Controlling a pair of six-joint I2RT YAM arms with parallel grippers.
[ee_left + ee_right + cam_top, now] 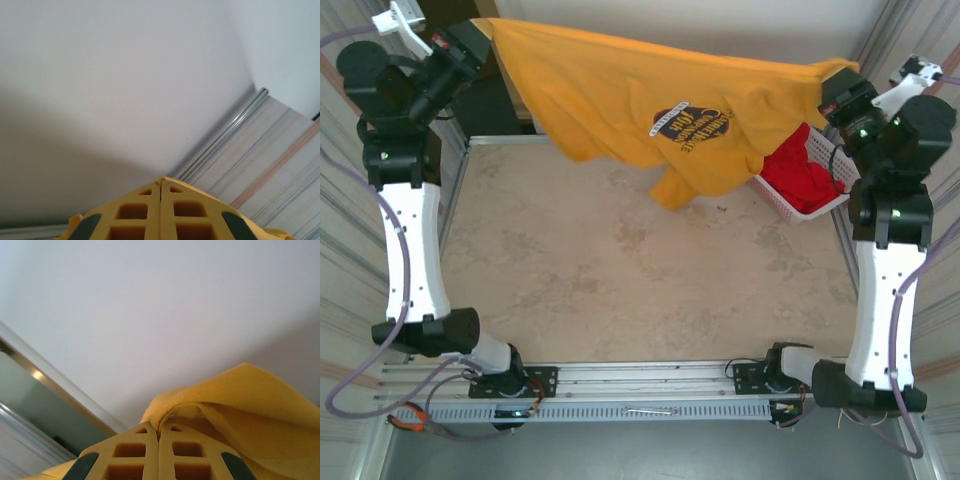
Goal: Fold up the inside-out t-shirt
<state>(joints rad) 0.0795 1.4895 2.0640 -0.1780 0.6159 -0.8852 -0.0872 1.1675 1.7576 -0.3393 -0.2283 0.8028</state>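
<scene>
The table [620,270] is offering open room below. The mustard t-shirt [650,90] is hanging stretched above its far half, soft, light and sagging mid-span. The basket [790,205] is crowding the far right edge. The left gripper [470,45] and right gripper [840,95] are pinching its top corners, jaws fully closed; the hold there is looking sound.

t-shirt [650,90] stretched in air above far side of tabletop [620,280], left end at left gripper [478,38] far-left, right end at right gripper [832,88] far-right. basket [798,208] on tabletop at far right, partly under t-shirt; other garment [807,175] in basket.
</scene>
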